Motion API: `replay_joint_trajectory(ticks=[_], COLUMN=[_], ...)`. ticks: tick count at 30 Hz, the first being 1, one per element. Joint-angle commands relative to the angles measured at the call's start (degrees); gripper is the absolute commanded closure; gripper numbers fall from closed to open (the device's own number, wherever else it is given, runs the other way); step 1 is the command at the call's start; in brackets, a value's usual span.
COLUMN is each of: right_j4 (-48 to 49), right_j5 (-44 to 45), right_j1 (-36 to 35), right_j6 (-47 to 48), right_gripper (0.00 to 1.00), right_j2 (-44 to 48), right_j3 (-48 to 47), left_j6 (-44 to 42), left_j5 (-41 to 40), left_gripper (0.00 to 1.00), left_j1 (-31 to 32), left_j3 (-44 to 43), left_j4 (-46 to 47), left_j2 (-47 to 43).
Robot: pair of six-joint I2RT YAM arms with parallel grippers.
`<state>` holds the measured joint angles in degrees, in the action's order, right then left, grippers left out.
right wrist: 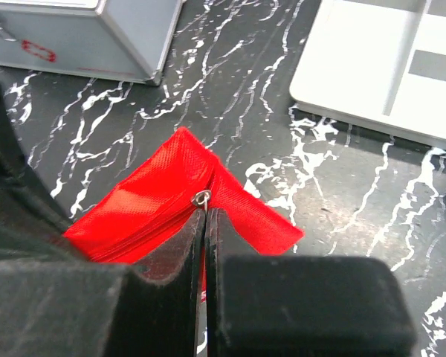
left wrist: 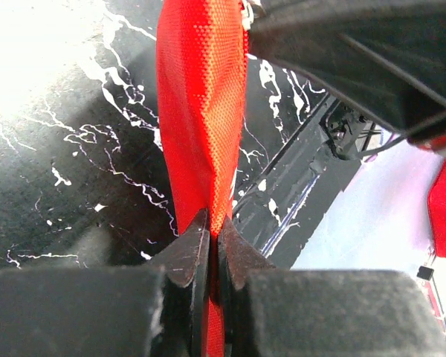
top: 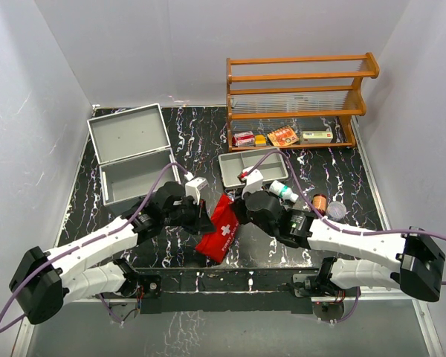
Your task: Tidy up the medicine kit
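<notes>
Left gripper (left wrist: 212, 232) and right gripper (right wrist: 206, 223) jaws both clenched on red pouch (top: 219, 229); medicine kit (top: 128, 134) sat open, rear-left on table (top: 334, 175). Risk: thin pinches, fabric could slip if arms pulled apart unevenly.

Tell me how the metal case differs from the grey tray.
The metal case is bigger and deeper; the grey tray is small and shallow. The case has a hinged lid, standing open; the tray has no lid but dividers inside. The case sits at the back left; the tray lies in front of the wooden shelf. Both are grey and rectangular.
</notes>
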<state>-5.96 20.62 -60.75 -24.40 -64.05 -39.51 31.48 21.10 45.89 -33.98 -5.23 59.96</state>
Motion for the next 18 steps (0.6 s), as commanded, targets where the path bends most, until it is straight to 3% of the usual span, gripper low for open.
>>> replay_joint_trajectory(ticks=[1,7,9,11,13,16,18], right_j4=[-1.27,-4.16,-5.83,-8.39,-11.49,-14.28,-15.21], right_j5=[10.44,-0.48,-6.26,-10.93,-13.80,-17.57,-19.37], right_j1=[1.31,4.53,5.20,5.73,6.05,6.35,6.54], right_j6=[-0.68,1.94,4.39,6.39,8.40,12.19,14.69], right_gripper=[1.00,1.00,0.89,0.63,0.44,0.30,0.26], right_j2=[0.31,0.02,1.29,2.90,4.85,8.52,10.54], right_j3=[-3.45,-6.48,-7.46,-8.72,-10.19,-12.01,-12.89], left_j6=[-4.14,-9.71,-11.59,-13.59,-15.96,-19.92,-23.80], left_j5=[6.35,9.17,9.27,9.39,9.75,11.30,13.25], left_gripper=[1.00,1.00,1.00,1.00,1.00,1.00,1.00], left_j1=[0.16,0.16,0.17,0.17,0.15,0.12,0.09], left_j3=[-0.76,-3.06,-4.51,-5.87,-7.09,-8.99,-10.48], left_j4=[-3.44,-7.25,-8.95,-10.36,-11.60,-13.39,-14.64], left_j2=[-2.63,-2.98,-3.01,-3.00,-2.88,-2.96,-3.17])
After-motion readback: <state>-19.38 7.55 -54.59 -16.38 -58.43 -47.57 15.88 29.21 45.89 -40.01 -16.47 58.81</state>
